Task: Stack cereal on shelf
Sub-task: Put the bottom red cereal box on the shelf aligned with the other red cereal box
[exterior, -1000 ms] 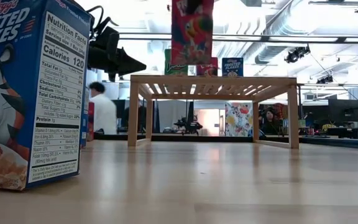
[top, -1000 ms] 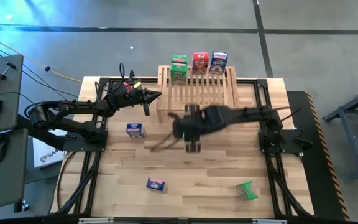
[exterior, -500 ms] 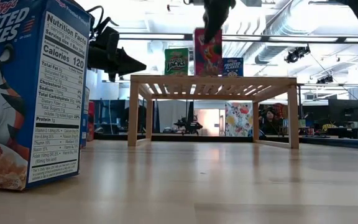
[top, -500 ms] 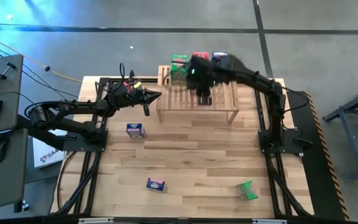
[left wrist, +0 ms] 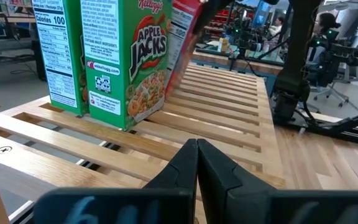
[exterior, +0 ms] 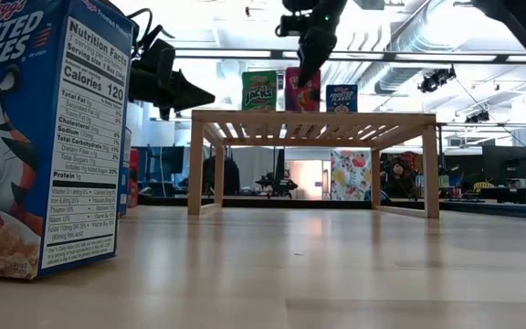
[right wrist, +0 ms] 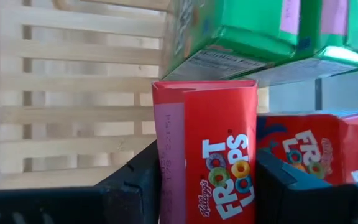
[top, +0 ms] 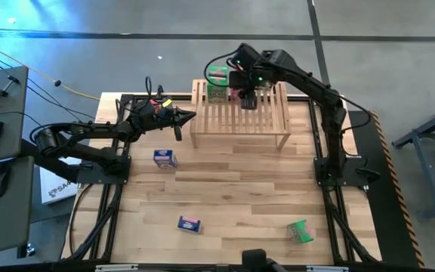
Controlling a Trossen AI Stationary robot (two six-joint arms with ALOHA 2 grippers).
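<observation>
The light-wood shelf (top: 240, 121) stands at the table's far edge. My right gripper (top: 246, 97) reaches down over its back row, shut on a red Froot Loops box (right wrist: 219, 155). Beside that box stand two green Apple Jacks boxes (exterior: 259, 90), a second red box (right wrist: 328, 149) and a blue Frosted Flakes box (exterior: 341, 98), all upright on the slats. My left gripper (top: 187, 115) is shut and empty, level with the shelf's left end; it also shows in the left wrist view (left wrist: 197, 155). My right gripper pinches the red box between its two fingers (right wrist: 135, 180), on two opposite sides (right wrist: 166, 162) near its upper end. The fingers come from above, pointing down. The box stands about upright, its lower end at the level of the shelf's top (exterior: 301, 110); whether it rests there I cannot tell.
Four boxes lie on the table: a blue one (top: 165, 158) and a red one near my left arm, a blue-and-red one (top: 189, 224) toward the near edge, and a green one (top: 300, 231) at the near right. A Frosted Flakes box (exterior: 44, 137) fills the low view's left.
My right gripper has carried the red box from above the table's middle toward the far edge and over the shelf. It has then lowered the box into the back row, beside the green boxes.
</observation>
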